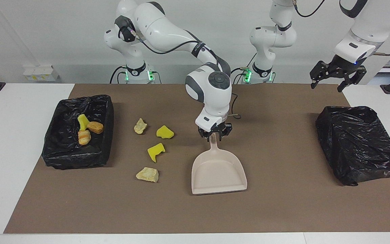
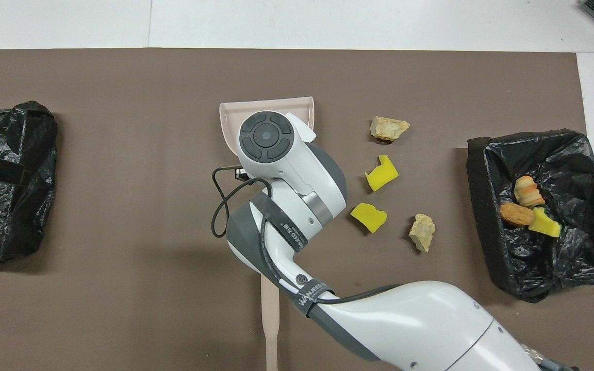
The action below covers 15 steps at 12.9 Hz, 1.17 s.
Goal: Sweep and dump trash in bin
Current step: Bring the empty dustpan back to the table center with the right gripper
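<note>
My right gripper [image 1: 214,135] is opening at the handle of the beige dustpan [image 1: 218,171], which rests on the brown mat with its mouth away from the robots. In the overhead view the arm hides most of the pan [image 2: 228,122]. Several trash lumps lie on the mat beside the pan, toward the right arm's end: a tan one [image 1: 140,126], two yellow ones [image 1: 165,132] [image 1: 155,151] and a tan one [image 1: 147,174]. Three more lumps [image 1: 84,137] lie in the black-lined bin [image 1: 63,149]. My left gripper [image 1: 328,83] waits open, raised at the left arm's end.
A second black bag-lined bin [image 1: 357,142] sits at the left arm's end of the mat. A beige handle [image 2: 271,319] lies on the mat nearer to the robots than the dustpan; its head is out of view. A thin black cable [image 2: 219,206] loops beside the right wrist.
</note>
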Tool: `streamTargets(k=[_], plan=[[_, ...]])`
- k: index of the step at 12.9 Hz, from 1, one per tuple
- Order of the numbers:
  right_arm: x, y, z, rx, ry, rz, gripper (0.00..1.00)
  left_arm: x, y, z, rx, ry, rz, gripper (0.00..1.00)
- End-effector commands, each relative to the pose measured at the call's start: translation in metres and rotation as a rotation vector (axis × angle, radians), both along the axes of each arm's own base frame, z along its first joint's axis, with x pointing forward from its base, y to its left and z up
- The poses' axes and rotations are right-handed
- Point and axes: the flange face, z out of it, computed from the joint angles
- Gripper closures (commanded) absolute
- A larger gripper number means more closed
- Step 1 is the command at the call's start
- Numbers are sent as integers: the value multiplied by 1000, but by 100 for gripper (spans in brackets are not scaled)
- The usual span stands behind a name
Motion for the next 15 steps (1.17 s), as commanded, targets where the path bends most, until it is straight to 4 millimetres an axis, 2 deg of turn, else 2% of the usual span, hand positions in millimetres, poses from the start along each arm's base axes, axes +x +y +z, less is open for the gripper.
streamTargets(k=[1, 2, 4, 6, 8, 9, 11, 13, 14, 15], plan=[[-1, -16, 22, 16, 10, -29, 0, -2, 2, 6, -2, -1, -7, 0], [-1, -24, 30, 12, 8, -35, 0, -2, 1, 6, -2, -1, -10, 0], [-22, -32, 49, -7, 32, -23, 0, -2, 2, 5, -2, -1, -6, 0], [-55, -44, 71, 34, 113, -47, 0, -2, 1, 5, -2, -6, -9, 0], [-100, -54, 83, 6, 134, -32, 0, -3, 2, 3, -2, 2, -3, 0], [-123, -57, 81, 6, 159, -28, 0, -4, 1, 4, -2, 1, -2, 0], [-173, -50, 65, 30, 175, -17, 0, -4, -1, 3, -2, 1, -1, 0], [-221, -54, 47, 58, 177, -8, 0, -3, -5, 3, -6, -5, -7, 0], [-239, -52, 45, 56, 187, 6, 0, 0, -10, -2, -12, -11, -13, 0], [-252, -42, 44, 52, 194, 1, 0, 7, -27, -11, -15, -44, -35, 0]])
